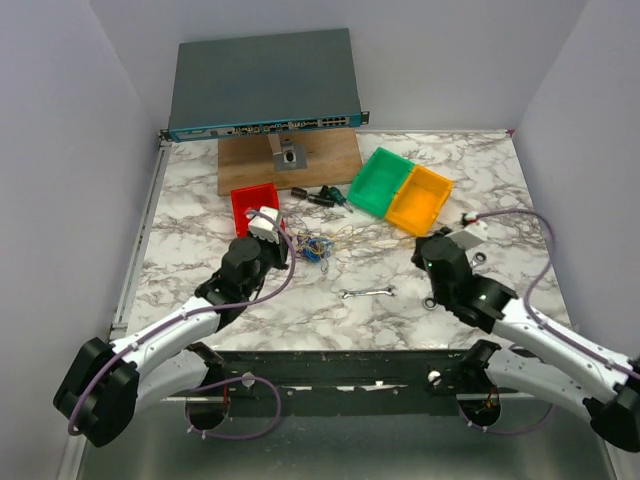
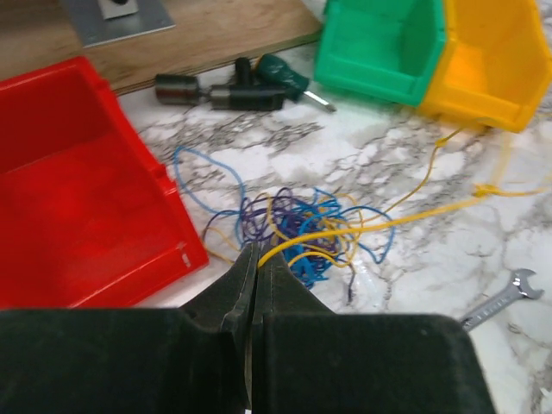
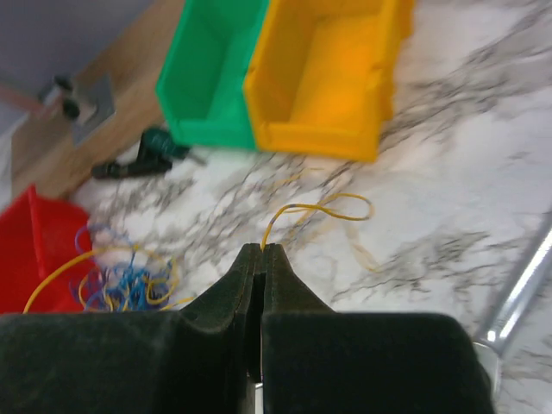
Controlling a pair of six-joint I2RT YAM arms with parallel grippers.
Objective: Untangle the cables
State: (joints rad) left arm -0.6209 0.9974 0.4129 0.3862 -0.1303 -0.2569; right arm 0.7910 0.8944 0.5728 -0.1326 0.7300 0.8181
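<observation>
Your left gripper (image 2: 256,259) is clamped on a yellow cable (image 2: 405,220) at the tangled cables (image 2: 302,233); your right gripper (image 3: 262,255) pinches a looped yellow strand (image 3: 295,206).

Jaws pinched shut on yellow cable (image 3: 321,207), green bin (image 3: 205,99), yellow bin (image 3: 317,138) behind

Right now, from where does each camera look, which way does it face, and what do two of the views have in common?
Top external: above and behind the arm bases, looking down on the table; both arms show.
Left wrist: on the left arm, facing forward along its left pincer, shut on the cables.
Right wrist: on the right arm, facing past its shut right pincer to the green bin and yellow bin.
Shared: both wrist views show the cables and both bins.
</observation>
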